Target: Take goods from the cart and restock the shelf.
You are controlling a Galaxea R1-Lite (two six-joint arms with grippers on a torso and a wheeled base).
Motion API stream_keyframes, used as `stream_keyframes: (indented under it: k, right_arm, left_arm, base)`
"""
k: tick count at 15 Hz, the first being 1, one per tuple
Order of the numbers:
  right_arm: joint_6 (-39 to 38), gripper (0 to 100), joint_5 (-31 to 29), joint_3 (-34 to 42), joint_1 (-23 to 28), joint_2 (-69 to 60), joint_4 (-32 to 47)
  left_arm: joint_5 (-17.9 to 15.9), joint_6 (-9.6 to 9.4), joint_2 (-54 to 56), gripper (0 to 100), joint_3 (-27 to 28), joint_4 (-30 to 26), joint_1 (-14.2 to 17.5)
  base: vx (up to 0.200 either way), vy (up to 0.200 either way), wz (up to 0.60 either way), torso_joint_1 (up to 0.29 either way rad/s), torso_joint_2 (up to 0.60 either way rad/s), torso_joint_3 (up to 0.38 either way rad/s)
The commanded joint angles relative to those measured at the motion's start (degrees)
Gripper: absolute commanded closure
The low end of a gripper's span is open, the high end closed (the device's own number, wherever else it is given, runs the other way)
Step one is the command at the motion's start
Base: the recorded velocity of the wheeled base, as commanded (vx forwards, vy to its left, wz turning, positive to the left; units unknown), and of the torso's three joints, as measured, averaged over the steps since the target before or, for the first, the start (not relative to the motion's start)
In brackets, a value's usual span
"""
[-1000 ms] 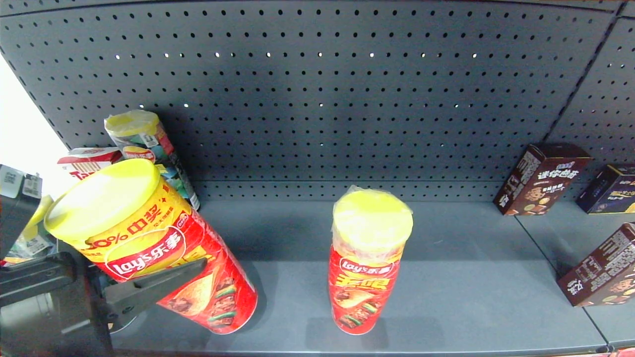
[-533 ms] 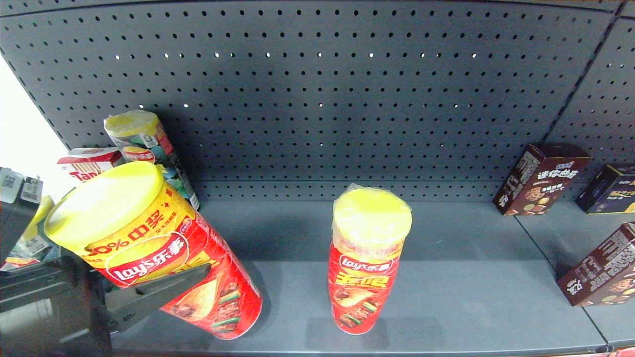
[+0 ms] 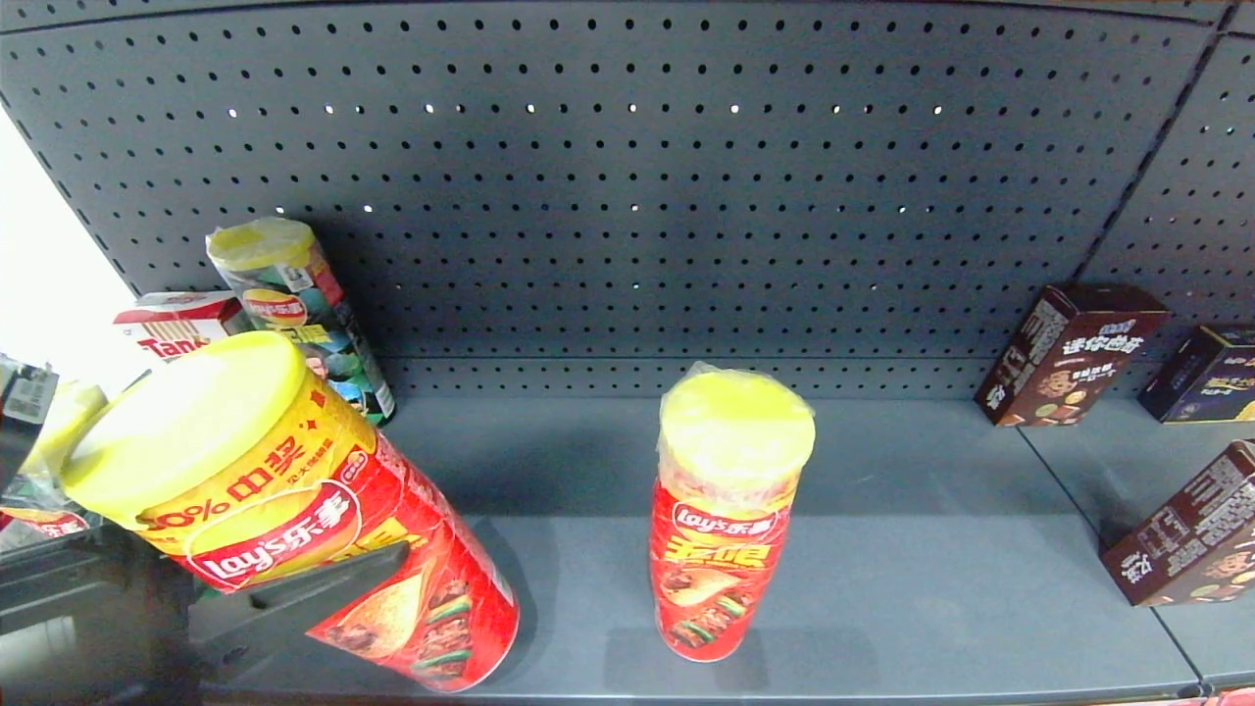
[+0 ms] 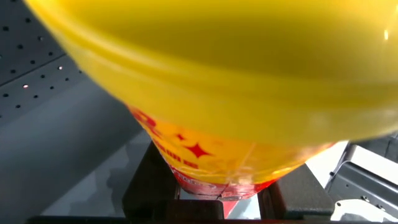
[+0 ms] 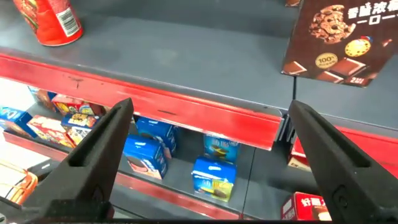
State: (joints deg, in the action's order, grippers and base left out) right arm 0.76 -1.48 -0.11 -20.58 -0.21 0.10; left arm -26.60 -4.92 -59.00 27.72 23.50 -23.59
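Two red chip canisters with yellow lids are on this tier. The standing canister (image 3: 730, 510) sits upright near the middle of the grey shelf (image 3: 931, 549). The held canister (image 3: 284, 510) is at the left front, gripped around its middle by the left hand (image 3: 333, 579), which is closed firmly on the tube. It leans hard, with its lid tipped out toward the robot and its base low at the shelf's front edge. I cannot tell whether the base is actually touching. The lean is the main danger. If the hand lets go at this angle, the tall tube would probably tip forward off the edge, or fall and roll. Pressing it down while it is tilted could crush the rim of the base, or make the smooth wall slip between the fingers (image 3: 294, 598). A third canister (image 3: 294, 294) stands just behind, against the pegboard, so pushing the held one back carelessly could knock it over. The standing canister is well apart and looks safe. The right hand (image 5: 214, 143) hangs spread and empty below the shelf's red front lip, so it cannot steady anything.
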Motion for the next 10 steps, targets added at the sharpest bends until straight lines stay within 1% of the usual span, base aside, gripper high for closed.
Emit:
stream_keyframes:
  k: [1, 2, 4, 6, 9, 10]
  right_arm:
    - [-0.1, 0, 0.0, 0.1, -0.1, 0.2, 0.0]
    - [-0.1, 0, 0.0, 0.1, -0.1, 0.2, 0.0]
    - [-0.1, 0, 0.0, 0.1, -0.1, 0.2, 0.0]
    - [-0.1, 0, 0.0, 0.1, -0.1, 0.2, 0.0]
    - [-0.1, 0, 0.0, 0.1, -0.1, 0.2, 0.0]
    - [-0.1, 0, 0.0, 0.1, -0.1, 0.2, 0.0]
  left_arm:
    - [0.0, 0.0, -0.1, 100, 0.9, 0.2, -0.1]
    - [-0.2, 0.0, -0.3, 100, 1.6, 0.1, -0.1]
    - [-1.6, 0.09, -2.3, 100, 2.6, 0.1, 0.0]
    - [-1.3, 0.0, -5.8, 100, 5.1, 0.5, 0.2]
    - [-1.6, -0.08, -15.3, 100, 17.5, 0.1, 0.0]
    - [-1.6, -0.08, -17.5, 100, 19.9, 0.1, -0.1]
  base:
    - [0.0, 0.0, 0.0, 0.0, 0.0, 0.0]
    - [0.0, 0.0, 0.0, 0.0, 0.0, 0.0]
    - [0.0, 0.0, 0.0, 0.0, 0.0, 0.0]
    - [0.0, 0.0, 0.0, 0.0, 0.0, 0.0]
    - [0.0, 0.0, 0.0, 0.0, 0.0, 0.0]
    - [0.0, 0.0, 0.0, 0.0, 0.0, 0.0]
